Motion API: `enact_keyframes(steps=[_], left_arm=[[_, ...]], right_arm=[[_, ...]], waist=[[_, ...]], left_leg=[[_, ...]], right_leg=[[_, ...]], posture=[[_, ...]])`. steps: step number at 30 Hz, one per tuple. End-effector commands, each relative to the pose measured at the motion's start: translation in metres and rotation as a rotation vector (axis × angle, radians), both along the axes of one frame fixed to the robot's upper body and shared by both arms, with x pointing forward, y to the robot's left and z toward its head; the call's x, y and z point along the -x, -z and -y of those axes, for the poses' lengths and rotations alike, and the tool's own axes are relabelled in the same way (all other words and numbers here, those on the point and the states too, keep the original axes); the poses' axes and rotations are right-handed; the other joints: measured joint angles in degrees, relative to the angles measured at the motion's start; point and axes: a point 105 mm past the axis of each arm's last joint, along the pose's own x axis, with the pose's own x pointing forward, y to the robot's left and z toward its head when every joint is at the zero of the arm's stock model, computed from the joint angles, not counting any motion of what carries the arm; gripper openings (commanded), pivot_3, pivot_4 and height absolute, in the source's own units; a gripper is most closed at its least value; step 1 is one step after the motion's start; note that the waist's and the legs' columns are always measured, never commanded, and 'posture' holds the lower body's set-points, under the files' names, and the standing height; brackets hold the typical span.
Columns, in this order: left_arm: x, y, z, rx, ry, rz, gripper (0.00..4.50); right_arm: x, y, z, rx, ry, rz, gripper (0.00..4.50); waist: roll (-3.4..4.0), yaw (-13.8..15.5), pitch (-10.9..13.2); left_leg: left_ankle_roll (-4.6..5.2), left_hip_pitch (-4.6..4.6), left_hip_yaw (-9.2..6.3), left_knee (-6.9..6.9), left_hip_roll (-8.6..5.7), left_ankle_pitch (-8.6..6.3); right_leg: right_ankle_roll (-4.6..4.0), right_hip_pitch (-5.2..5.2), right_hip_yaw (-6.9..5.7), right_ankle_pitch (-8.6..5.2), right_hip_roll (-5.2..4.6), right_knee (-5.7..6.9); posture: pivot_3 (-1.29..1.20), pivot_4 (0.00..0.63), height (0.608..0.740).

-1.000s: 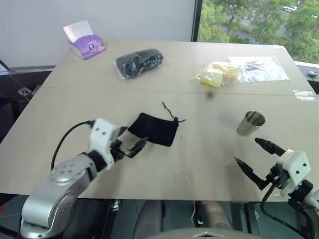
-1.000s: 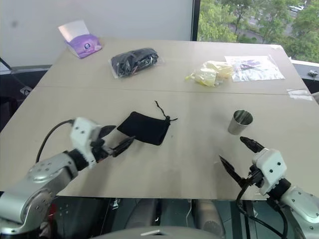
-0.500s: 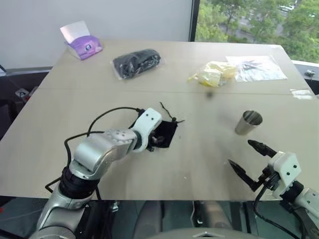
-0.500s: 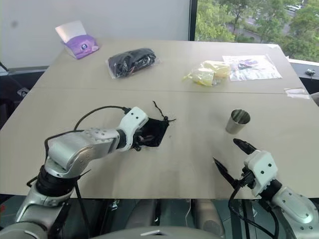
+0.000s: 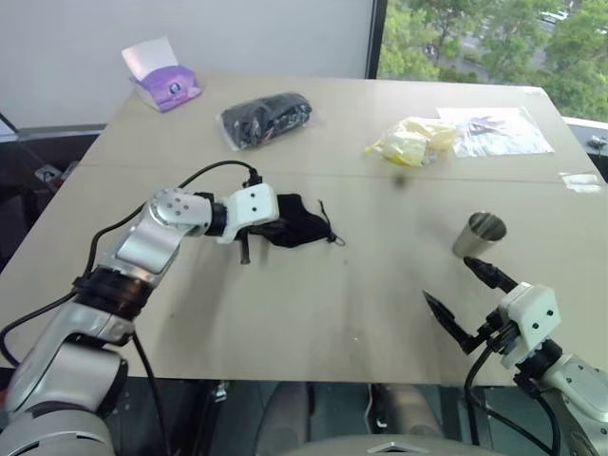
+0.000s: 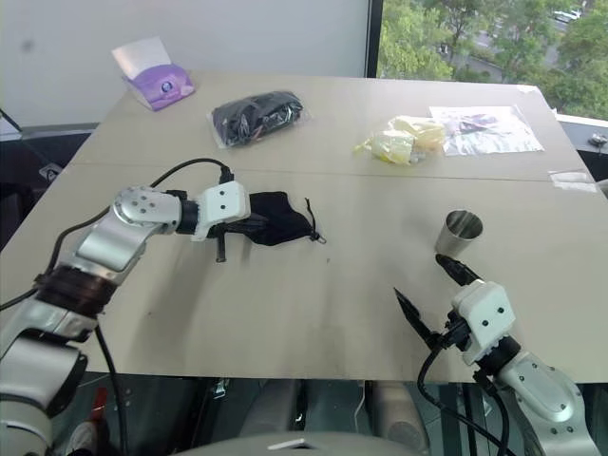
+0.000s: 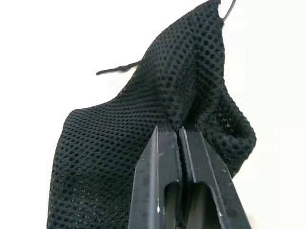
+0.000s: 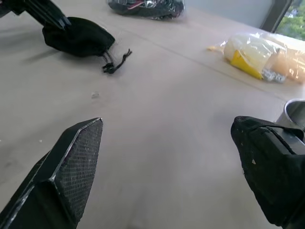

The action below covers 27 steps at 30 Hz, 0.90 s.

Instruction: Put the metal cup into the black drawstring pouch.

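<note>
From the head views, the left gripper is pinching the black drawstring pouch near the middle of the table, bunching the fabric, with its cord trailing toward the right edge. The metal cup is standing upright near the right edge, apart from the pouch. The right gripper is hanging over the near edge just short of the cup, its jaws spread wide. Along the far edge are lying a purple tissue pack, a black bundle in clear plastic, a yellow bag and a clear plastic bag.

The left wrist view is showing the jaws pressed together on a fold of the pouch's mesh.

The right wrist view is showing the spread fingers, with the pouch across the table and the cup's rim beside one finger.
</note>
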Motion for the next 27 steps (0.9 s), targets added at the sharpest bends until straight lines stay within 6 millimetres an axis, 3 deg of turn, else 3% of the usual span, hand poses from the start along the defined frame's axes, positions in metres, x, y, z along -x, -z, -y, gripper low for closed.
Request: enact_keyframes(steps=[1, 5, 6, 8, 14, 18, 23, 27], left_arm=[[-0.001, -0.005, -0.003, 0.046, 0.075, -0.040, 0.86], [-0.005, -0.023, -0.006, 0.163, -0.026, -0.021, 2.68], [0.000, -0.025, -0.009, 0.184, -0.058, -0.057, 3.38], [0.023, -0.029, -0.009, 0.257, -0.090, -0.167, 4.16], [0.052, -0.028, 0.019, 0.251, -0.323, -0.239, 4.16], [0.046, -0.010, 0.035, 0.126, -0.415, -0.101, 4.16], [0.037, 0.000, 0.034, 0.043, -0.476, 0.021, 4.16], [0.026, 0.009, 0.035, 0.064, -0.508, 0.053, 2.92]], right_arm=[[0.002, -0.012, -0.007, -0.007, -0.018, 0.048, 4.50], [0.007, -0.015, -0.014, -0.008, -0.063, 0.044, 4.50], [0.009, -0.014, -0.016, -0.006, -0.083, 0.037, 4.50], [0.014, -0.013, -0.020, 0.003, -0.124, 0.023, 4.50], [0.018, -0.013, -0.024, 0.012, -0.181, 0.004, 4.50], [0.016, -0.013, -0.021, 0.028, -0.192, 0.005, 4.50], [0.014, -0.014, -0.020, 0.029, -0.187, 0.008, 4.50], [0.013, -0.012, -0.022, 0.026, -0.183, 0.009, 4.50]], waist=[[-0.02, -0.2, 0.0], [-0.06, -0.6, 0.0], [-0.05, -0.7, 0.0], [-0.03, -1.6, 0.0], [-0.05, -0.9, 0.0], [-0.04, -0.5, 0.0], [-0.07, -0.7, 0.0], [-0.06, -0.6, 0.0]], left_leg=[[0.00, -0.04, -0.02, 0.04, 0.01, 0.00], [0.01, -0.18, -0.07, 0.04, 0.02, -0.01], [0.02, -0.38, -0.14, 0.08, 0.04, -0.01], [0.01, -0.69, -0.15, 0.24, 0.08, 0.00], [0.01, -0.82, -0.30, 0.40, 0.08, -0.01], [0.03, -0.59, -0.32, 0.60, 0.03, 0.02], [0.03, -0.35, -0.26, 0.60, 0.02, 0.02], [0.02, -0.34, -0.29, 0.50, 0.02, 0.01]], right_leg=[[0.03, -0.02, 0.00, -0.02, 0.05, -0.01], [0.17, -0.15, 0.01, 0.11, 0.05, 0.06], [0.18, -0.34, -0.05, 0.14, 0.07, 0.12], [0.18, -0.66, -0.04, 0.15, 0.10, 0.29], [0.25, -0.65, -0.17, 0.13, 0.06, 0.37], [0.25, -0.38, -0.09, -0.07, 0.12, 0.37], [0.26, -0.16, 0.05, -0.05, 0.15, 0.38], [0.27, -0.17, 0.04, 0.09, 0.17, 0.37]], posture=[[0.00, 0.150, 0.740], [0.00, 0.150, 0.740], [0.00, 0.150, 0.740], [0.00, 0.150, 0.740], [0.00, 0.150, 0.740], [0.00, 0.150, 0.740], [0.00, 0.150, 0.740], [0.00, 0.150, 0.740]])
